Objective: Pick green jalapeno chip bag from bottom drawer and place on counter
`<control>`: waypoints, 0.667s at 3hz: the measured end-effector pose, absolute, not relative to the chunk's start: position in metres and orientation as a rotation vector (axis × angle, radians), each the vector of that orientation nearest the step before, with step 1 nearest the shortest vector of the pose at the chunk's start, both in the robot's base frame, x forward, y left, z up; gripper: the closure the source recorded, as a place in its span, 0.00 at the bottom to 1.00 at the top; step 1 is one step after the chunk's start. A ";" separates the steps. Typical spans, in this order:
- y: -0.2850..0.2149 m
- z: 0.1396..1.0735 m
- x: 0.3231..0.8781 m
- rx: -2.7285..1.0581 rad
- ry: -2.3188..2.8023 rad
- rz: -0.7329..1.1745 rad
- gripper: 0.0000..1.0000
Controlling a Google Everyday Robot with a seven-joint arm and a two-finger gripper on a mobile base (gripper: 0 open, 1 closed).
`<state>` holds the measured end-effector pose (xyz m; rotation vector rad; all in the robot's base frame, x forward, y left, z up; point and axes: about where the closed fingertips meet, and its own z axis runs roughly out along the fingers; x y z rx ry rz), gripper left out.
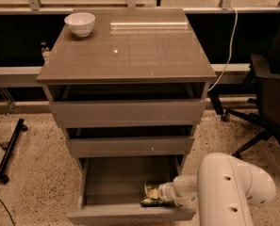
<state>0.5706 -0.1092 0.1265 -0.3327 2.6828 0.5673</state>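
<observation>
The green jalapeno chip bag (152, 195) lies at the front right of the open bottom drawer (106, 182). My gripper (164, 192) reaches down into that drawer from the right, its white wrist right against the bag; the fingertips are hidden behind the bag and wrist. The counter (130, 46) is the glossy grey-brown top of the cabinet, well above the gripper.
A white bowl (79, 23) stands at the counter's back left corner. The two upper drawers (125, 112) stick out slightly above the open one. My white arm (229, 192) fills the lower right. A black office chair (267, 98) stands at the right.
</observation>
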 end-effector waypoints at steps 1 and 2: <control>-0.090 0.177 0.582 -0.419 2.514 0.674 1.00; -0.079 0.244 0.584 -0.532 2.283 0.785 1.00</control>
